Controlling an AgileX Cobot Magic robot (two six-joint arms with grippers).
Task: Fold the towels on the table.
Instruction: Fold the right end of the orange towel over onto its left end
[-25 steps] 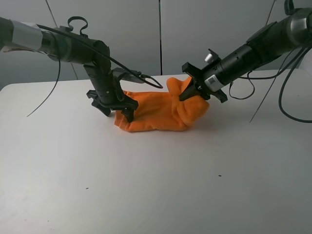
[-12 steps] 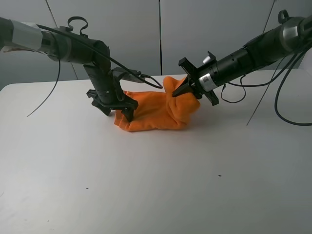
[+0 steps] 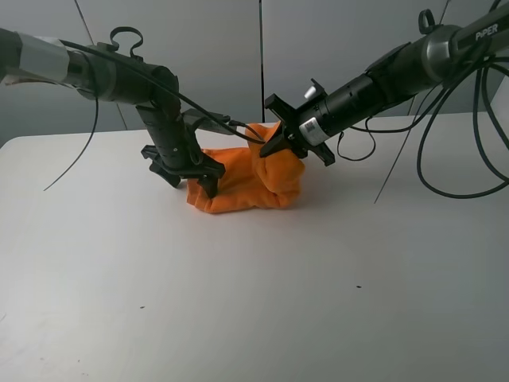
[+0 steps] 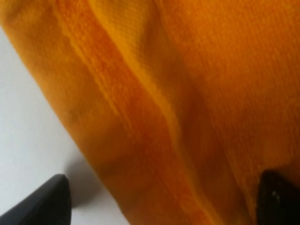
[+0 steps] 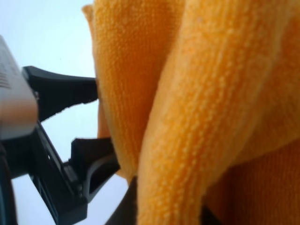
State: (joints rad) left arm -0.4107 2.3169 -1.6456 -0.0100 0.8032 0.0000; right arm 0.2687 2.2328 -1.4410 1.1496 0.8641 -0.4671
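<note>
Table (image 3: 238, 318) before grey wall (image 3: 215, 40) holds towel (image 3: 238, 187); right gripper (image 3: 270, 147) clamps it, left gripper (image 3: 191, 185) spread.

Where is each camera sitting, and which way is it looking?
Exterior high: mounted high, looking down at the table and orange towel; left arm and right arm both show.
Left wrist: on the left arm, pointing close at the towel; two dark jaw tips show.
Right wrist: on the right arm, close on a towel fold; its black jaws show.
Shared: all three see the towel.
</note>
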